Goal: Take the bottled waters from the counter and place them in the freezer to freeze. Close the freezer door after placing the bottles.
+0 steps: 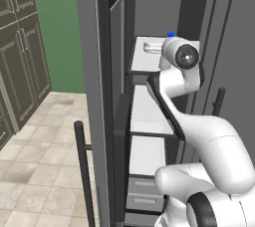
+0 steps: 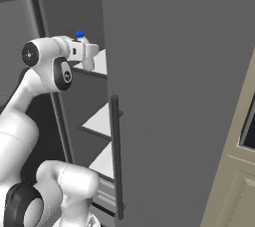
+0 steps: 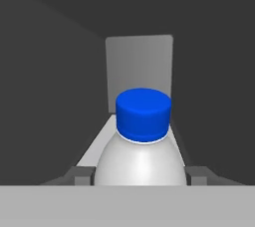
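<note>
The bottle [image 3: 141, 146], the whitish-clear one with the blue cap [image 3: 143, 113], sits right between the tool's [image 3: 140, 175] fingers [image 3: 79, 175], which are pinched in against its sides, so it's gripped around the body with the cap pointing up. In the left base view you can just see the blue cap poking up past the wrist, over the top white shelf [image 1: 149, 56] of the freezer [image 1: 149, 17]. So the tool and bottle are inside the upper part of the compartment, with the grey back wall straight ahead of the tool. Below the tool are two more white shelves, then grey drawers [image 1: 142, 193] at the bottom. The freezer door [image 1: 97, 96] stands swung wide open off to the tool's left. The plain grey fridge door [image 2: 174, 101] on the tool's right is shut.
</note>
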You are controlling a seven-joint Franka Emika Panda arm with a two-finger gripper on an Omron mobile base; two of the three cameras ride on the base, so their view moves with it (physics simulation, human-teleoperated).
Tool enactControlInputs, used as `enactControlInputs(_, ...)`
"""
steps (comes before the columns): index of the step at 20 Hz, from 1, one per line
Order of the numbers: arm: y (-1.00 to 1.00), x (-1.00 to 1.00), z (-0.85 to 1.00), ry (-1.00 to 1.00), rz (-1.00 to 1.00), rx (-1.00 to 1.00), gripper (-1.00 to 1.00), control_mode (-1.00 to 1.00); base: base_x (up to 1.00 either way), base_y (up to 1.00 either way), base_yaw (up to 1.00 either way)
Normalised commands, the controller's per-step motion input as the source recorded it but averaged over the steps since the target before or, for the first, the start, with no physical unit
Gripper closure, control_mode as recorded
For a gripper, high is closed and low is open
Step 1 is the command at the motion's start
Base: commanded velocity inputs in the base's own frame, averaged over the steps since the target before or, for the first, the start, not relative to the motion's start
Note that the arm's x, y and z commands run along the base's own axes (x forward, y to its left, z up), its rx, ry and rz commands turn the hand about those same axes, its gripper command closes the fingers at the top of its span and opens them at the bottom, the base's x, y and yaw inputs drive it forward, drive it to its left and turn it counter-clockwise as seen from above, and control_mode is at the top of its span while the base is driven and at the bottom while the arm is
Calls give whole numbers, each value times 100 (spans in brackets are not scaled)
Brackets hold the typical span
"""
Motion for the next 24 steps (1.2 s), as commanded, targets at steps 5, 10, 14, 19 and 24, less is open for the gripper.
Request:
enactControlInputs(5, -3, 30, -6, 0, 0, 0, 100, -100, 0, 0, 0)
enactControlInputs(10, -16, 40, -18, 0, 0, 0, 100, -100, 0, 0, 0)
enactControlInputs(14, -10, 36, -14, 0, 0, 0, 100, -100, 0, 0, 0)
enactControlInputs(19, -11, 36, -13, 0, 0, 0, 100, -100, 0, 0, 0)
enactControlInputs(24, -11, 39, -16, 1, 0, 0, 100, -100, 0, 0, 0)
